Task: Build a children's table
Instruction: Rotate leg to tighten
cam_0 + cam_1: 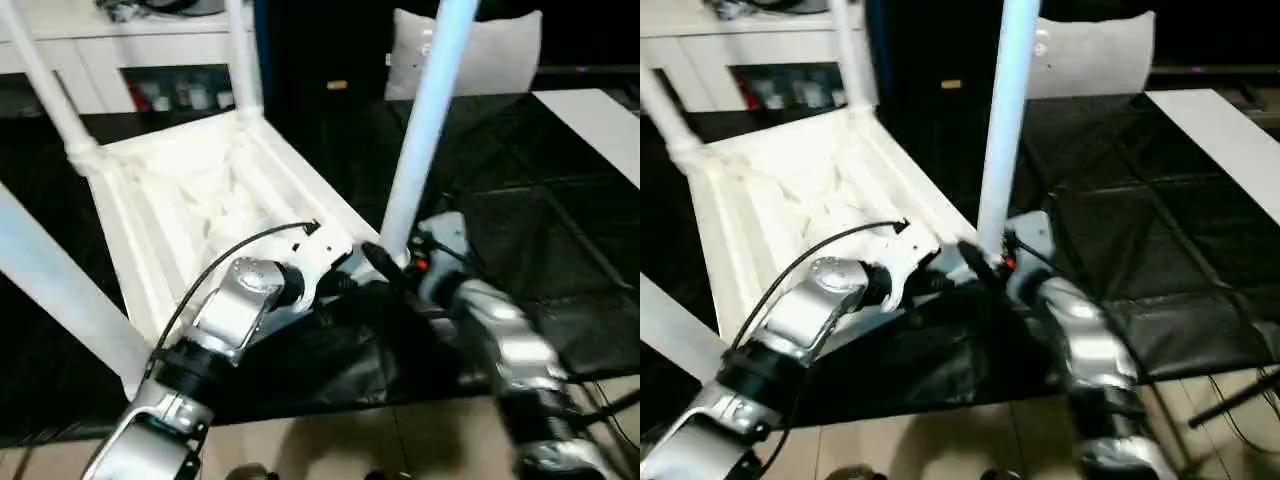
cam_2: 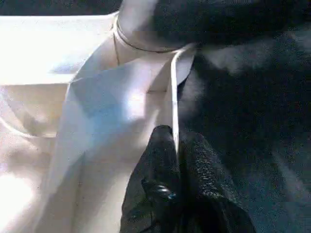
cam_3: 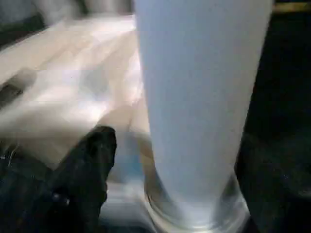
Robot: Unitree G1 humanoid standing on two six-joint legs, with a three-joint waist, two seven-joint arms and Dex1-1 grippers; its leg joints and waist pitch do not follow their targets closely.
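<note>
The children's table lies upside down on a table top covered with black sheeting [image 1: 560, 250], its white top [image 1: 200, 200] showing the ribbed underside to the camera, with four white legs standing up out of the corner sockets. One leg [image 1: 425, 130] rises from the near corner between the two arms; another [image 1: 245, 55] stands at the far corner, a third [image 1: 45, 85] at the far left corner, and a fourth [image 1: 60, 290] slants across the left of the head views, very close to the camera. The left gripper [image 2: 176, 160] has its jaws pressed together on a thin upright rib of the top's rim, one black finger on each side of it, just short of the socket [image 2: 141, 34] that carries the near leg. The right gripper [image 1: 385, 262] sits at the foot of that same leg; one black finger [image 3: 92, 160] shows beside the tube in the right wrist view, apart from it, and I cannot tell how wide these jaws stand. Beyond the sheeting, pale tiled floor [image 1: 330, 440] runs along the near edge beneath the silver forearms. A grey-white cushion [image 1: 500, 55] leans at the back of the room, a white shelf unit [image 1: 120, 60] stands at the back left with small items in its open compartment, and a white board [image 1: 600, 125] lies on the sheeting at the right.
</note>
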